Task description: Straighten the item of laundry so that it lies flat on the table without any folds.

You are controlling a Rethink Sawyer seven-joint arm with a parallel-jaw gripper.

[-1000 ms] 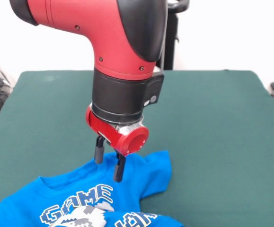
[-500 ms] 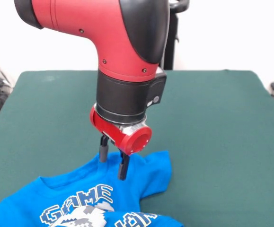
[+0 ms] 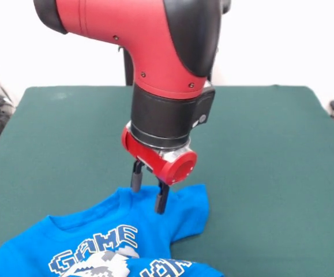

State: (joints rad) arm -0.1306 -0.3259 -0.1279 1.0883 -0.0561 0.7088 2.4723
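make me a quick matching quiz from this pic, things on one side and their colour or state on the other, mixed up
Things:
1. T-shirt
2. table
3. hand
4. lettering

Colour or state:
A. dark green, covers most of the view
B. dark blue block letters with white outlines
C. open, fingers apart above the cloth
D. bright blue, partly folded at the near edge

Pairs: 1-D, 2-A, 3-C, 4-B

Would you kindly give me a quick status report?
Claw open, over shirt's shoulder. Shirt folded at front, not flat. Nothing in the way.
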